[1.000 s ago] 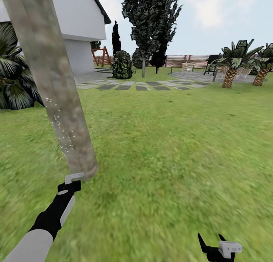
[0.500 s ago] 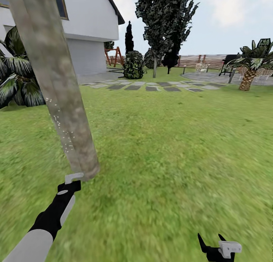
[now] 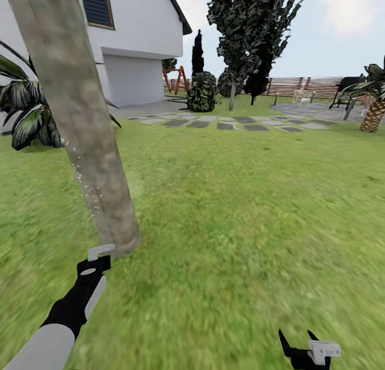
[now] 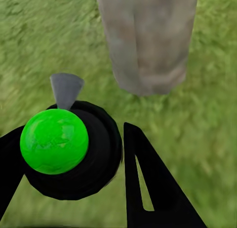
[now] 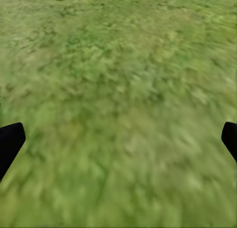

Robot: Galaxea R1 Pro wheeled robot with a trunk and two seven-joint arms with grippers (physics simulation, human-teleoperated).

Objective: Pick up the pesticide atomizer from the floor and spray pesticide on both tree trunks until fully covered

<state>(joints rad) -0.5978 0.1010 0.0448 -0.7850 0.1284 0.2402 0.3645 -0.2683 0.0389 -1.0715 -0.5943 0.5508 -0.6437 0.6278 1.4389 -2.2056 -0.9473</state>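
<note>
1. Left gripper (image 4: 74, 154): my fingers are clenched around the pesticide atomizer (image 4: 55, 141), a black body with a green cap and a grey nozzle. The nozzle points at the base of the tree trunk (image 3: 80, 118) just ahead.
2. Tree trunk: fine white spray dots show along its left edge, mid-height. My judgement is that coverage is partial, since most of the bark looks unmarked.
3. Change against the earlier head views: the house (image 3: 133, 44), the stepping stones (image 3: 224, 123) and the far tree (image 3: 251, 33) have all slid toward the right of the picture. The whole picture shifted, so my head or base turned left; the things did not move. My left arm and the trunk keep nearly the same place in the view.
4. Meaning for the task: I judge that I am rotating around this trunk to reach unsprayed bark. The second tree stands well apart, beyond the stones, and is not yet treated.
5. Right gripper (image 5: 118, 139): released and empty, fingertips spread wide over the lawn (image 5: 118, 89).
</note>
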